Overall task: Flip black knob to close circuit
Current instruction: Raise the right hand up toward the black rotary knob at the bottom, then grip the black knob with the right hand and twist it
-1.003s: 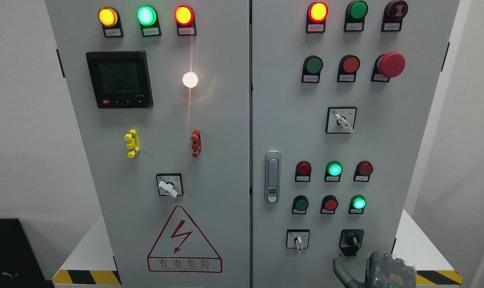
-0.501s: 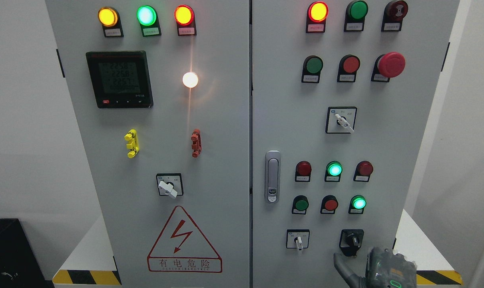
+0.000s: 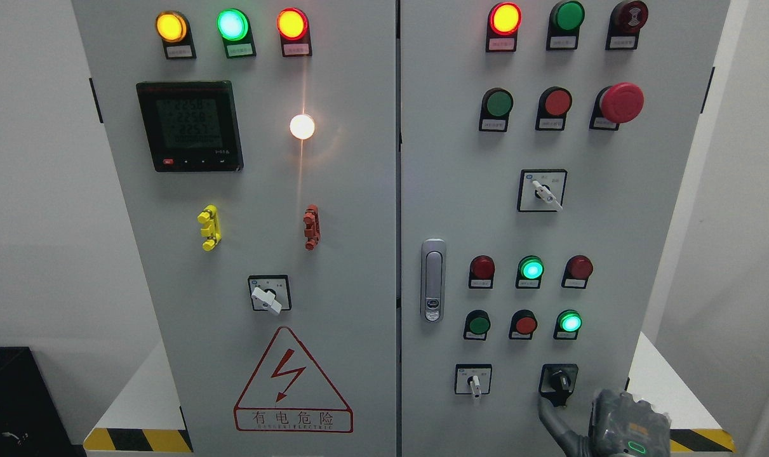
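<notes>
The black knob [image 3: 559,381] sits on a black plate at the lower right of the cabinet's right door [image 3: 460,209], its handle pointing roughly upright. My right hand [image 3: 578,437] comes up from the bottom edge just below and right of the knob. One grey finger [image 3: 547,411] stretches up, and its tip reaches the lower left edge of the knob's plate. The hand holds nothing, and its grey back [image 3: 628,424] hides the other fingers. My left arm does not show.
A white selector switch [image 3: 474,381] sits left of the knob. Above it are two rows of red and green buttons, two lit green [image 3: 531,268]. A door latch [image 3: 432,279] stands further left. Yellow-black hazard tape [image 3: 698,439] marks the base's edge.
My right hand has risen and shifted slightly right. Its extended finger has climbed from below the knob's plate to the plate's lower left edge.
</notes>
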### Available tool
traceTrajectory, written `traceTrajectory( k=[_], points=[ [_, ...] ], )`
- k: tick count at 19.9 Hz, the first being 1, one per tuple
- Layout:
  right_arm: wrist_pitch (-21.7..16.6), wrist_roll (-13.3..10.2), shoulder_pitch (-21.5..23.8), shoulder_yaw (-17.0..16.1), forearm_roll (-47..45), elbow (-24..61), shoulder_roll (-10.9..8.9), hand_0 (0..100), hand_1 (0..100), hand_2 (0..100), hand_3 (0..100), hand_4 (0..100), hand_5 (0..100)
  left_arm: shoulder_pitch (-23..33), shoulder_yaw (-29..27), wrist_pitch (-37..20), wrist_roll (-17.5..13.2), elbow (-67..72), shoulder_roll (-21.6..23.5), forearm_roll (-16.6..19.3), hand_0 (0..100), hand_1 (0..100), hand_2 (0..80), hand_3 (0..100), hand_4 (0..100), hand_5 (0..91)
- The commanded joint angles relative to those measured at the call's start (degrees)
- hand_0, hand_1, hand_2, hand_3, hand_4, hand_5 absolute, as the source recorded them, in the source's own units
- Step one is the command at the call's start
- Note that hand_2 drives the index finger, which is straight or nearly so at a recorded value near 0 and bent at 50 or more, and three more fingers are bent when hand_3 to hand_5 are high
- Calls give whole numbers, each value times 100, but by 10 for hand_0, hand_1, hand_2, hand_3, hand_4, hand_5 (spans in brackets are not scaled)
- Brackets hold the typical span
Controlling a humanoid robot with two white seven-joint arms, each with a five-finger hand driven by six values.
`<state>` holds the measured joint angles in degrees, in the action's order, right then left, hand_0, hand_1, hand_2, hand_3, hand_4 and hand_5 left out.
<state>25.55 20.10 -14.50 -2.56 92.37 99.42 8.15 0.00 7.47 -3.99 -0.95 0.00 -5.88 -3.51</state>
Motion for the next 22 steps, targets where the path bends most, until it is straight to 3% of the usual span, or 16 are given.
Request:
traceTrajectory(
  k=[1, 22],
  points=[
    [3, 20, -105, -201, 0, -177, 2, 0, 0, 925, 1000, 919, 924, 123, 0, 4, -2, -132, -1, 0, 120, 556, 0, 0, 0, 0],
    [-32, 47, -123, -439, -9, -186, 37, 0, 0, 920, 1000, 915, 915, 123, 0, 4, -2, -132, -1, 0, 120, 556, 0, 0, 0, 0]
  ],
)
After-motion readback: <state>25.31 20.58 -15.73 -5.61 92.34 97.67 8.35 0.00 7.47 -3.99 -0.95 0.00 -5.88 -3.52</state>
